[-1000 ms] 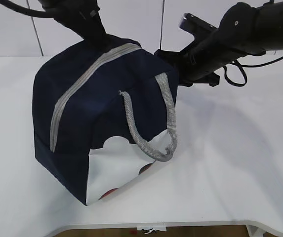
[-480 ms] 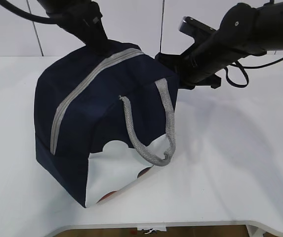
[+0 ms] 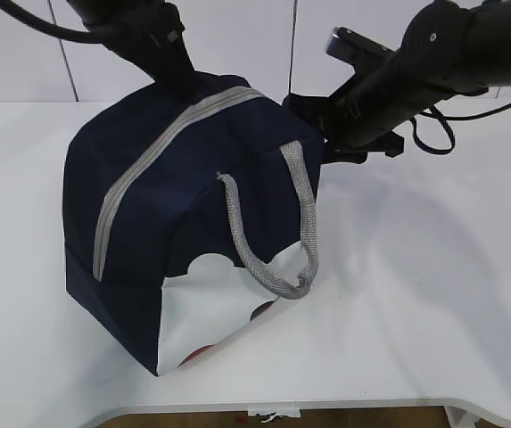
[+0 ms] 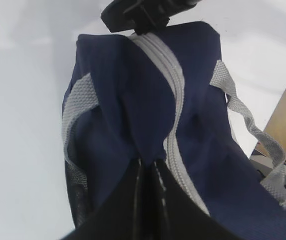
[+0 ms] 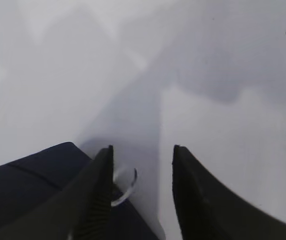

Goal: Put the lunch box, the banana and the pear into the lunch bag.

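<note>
Left gripper [image 4: 147, 167]: jaws together, pinching bag [image 3: 184, 214] fabric at its far top. Bag on table [image 3: 433, 294], zipper [image 3: 161, 147] fully closed; contents hidden, packing presumably done. Right gripper [image 5: 142, 165]: jaws apart beside ring pull [image 5: 125, 189], nothing held.

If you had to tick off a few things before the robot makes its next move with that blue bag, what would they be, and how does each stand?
1. Zipper closed along the top of the lunch bag: ok.
2. Right gripper open, ring pull between its fingers but not pinched: ok.
3. Left gripper shut on the bag's fabric beside the zipper: ok.
4. Lunch box, banana and pear inside: cannot tell, bag is shut.
5. Bag resting on the table, handle hanging free: ok.
</note>
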